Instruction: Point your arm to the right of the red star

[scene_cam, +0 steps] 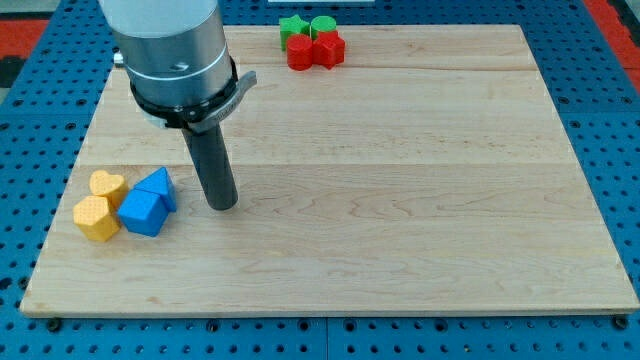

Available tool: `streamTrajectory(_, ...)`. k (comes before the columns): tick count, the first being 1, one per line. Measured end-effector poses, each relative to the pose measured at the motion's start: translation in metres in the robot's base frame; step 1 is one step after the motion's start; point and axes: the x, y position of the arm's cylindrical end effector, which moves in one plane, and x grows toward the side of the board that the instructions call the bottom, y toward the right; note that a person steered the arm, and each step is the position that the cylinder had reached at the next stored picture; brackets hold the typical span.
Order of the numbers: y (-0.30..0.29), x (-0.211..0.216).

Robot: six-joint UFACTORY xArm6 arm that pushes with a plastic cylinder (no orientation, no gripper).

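Wooden board (400,200) on a blue pegboard bench (610,120) — your stock. Red star (330,48): the board's top edge, touching a second red block (300,54) and two green blocks (306,27). My tip (223,206) — no fingers, bare rod — far toward the board's lower left, beside two blue blocks (148,203) and two yellow blocks (100,205).

My tip (223,205) sits just right of the lower-left block cluster (128,204).
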Motion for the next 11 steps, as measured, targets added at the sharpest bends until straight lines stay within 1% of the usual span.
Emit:
streamTrajectory(1,0.041,-0.031)
streamTrajectory(3,0.205,-0.092)
streamTrajectory(4,0.266,-0.146)
streamTrajectory(5,0.279,-0.208)
streamTrajectory(6,0.279,-0.256)
streamTrajectory(7,0.266,-0.281)
streamTrajectory(8,0.218,-0.284)
streamTrajectory(9,0.199,-0.287)
streamTrajectory(11,0.191,-0.238)
